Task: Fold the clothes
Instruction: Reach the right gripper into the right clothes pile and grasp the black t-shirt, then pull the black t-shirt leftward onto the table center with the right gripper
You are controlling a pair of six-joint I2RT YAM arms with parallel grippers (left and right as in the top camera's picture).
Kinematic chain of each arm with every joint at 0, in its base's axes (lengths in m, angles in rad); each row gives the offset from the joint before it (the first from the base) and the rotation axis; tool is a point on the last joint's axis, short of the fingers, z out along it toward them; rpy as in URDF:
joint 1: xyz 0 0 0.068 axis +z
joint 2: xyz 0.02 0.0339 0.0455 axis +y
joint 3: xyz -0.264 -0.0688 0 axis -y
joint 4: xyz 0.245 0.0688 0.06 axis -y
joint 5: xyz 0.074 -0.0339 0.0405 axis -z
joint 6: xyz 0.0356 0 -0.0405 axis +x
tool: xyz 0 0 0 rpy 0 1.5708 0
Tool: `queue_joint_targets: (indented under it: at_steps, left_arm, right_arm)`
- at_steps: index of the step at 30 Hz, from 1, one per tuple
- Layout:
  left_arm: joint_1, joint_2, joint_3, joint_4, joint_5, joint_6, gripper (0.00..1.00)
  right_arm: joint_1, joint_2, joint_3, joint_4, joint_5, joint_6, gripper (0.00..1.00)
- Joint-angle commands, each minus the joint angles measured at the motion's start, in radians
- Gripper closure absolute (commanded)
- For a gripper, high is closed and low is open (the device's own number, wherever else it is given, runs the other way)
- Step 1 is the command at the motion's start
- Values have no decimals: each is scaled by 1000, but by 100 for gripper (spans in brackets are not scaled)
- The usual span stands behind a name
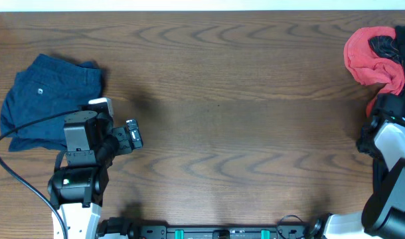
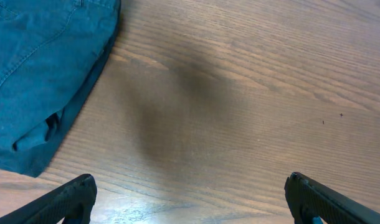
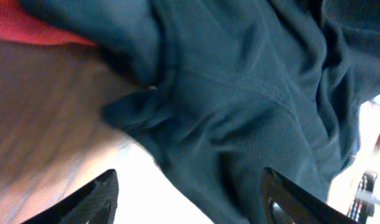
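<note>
Fingers [image 2: 71, 200] of the left gripper [image 2: 190, 190] are dark, blunt and hard-edged. They stand spread wide over bare wood and hold nothing. Those of the right gripper [image 3: 190, 186] also stand apart, with the black garment [image 3: 240, 93] bunched just past their tips; none of the cloth is pinched between them.

That garment is soft and finely knit with a faint mesh grain. A seam crosses it, and it lies in loose, deep folds. It sits at the right edge of the table [image 1: 242, 99], under the right arm, touching a crumpled red cloth [image 1: 362, 56] at the far right corner.

At the left lies one pair of navy shorts [image 1: 43, 99] of stiffer woven cotton, folded roughly square, with one small pale button [image 1: 40, 91] on top. The left wrist view shows their stitched hems and layered edge.

The tabletop is brown wood with long wavy grain.

By count there are two arms, two grippers, and three pieces of fabric: one black, one red, one navy.
</note>
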Motion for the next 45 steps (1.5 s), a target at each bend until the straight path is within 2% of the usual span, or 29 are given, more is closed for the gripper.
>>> queue_joint_targets:
  at_steps: [1, 7, 10, 12, 16, 19, 25, 28, 30, 34, 38, 40, 45]
  left_arm:
    - [-6, -1, 21, -3, 5, -9, 2]
    - [-6, -1, 21, -3, 5, -9, 2]
    - [-6, 0, 21, -3, 5, -9, 2]
    - [-6, 1, 21, -3, 5, -9, 2]
    - [-6, 3, 21, -3, 5, -9, 2]
    - [-6, 3, 21, -2, 5, -9, 2]
    - [-6, 3, 21, -2, 5, -9, 2]
    - [-6, 3, 21, -2, 5, -9, 2]
    - [-6, 3, 21, -2, 5, -9, 2]
    - [-6, 3, 21, -2, 5, -9, 2]
    - [-6, 3, 21, -2, 5, -9, 2]
    - [-6, 3, 21, -2, 5, -9, 2]
    - [-6, 3, 21, -2, 5, -9, 2]
  right_arm:
    - [-40, 36, 14, 37, 16, 77, 33]
    - [-76, 80, 14, 146, -61, 67, 27]
    - [-77, 82, 14, 179, -92, 61, 31]
    - [-77, 82, 14, 187, -92, 61, 41]
    - [-77, 82, 14, 188, -91, 61, 76]
    - [-76, 76, 14, 186, -92, 47, 99]
    - [-74, 14, 53, 139, -109, 33, 99]
    - [-67, -52, 99, 103, -149, -29, 99]
    - [-51, -105, 138, 80, -237, -100, 99]
    - [10, -211, 210, 45, -585, -266, 99]
    - [145, -298, 222, 22, -954, -409, 99]
    - [238, -312, 222, -8, -1018, -419, 99]
    - [500, -289, 213, -64, -1029, -452, 99]
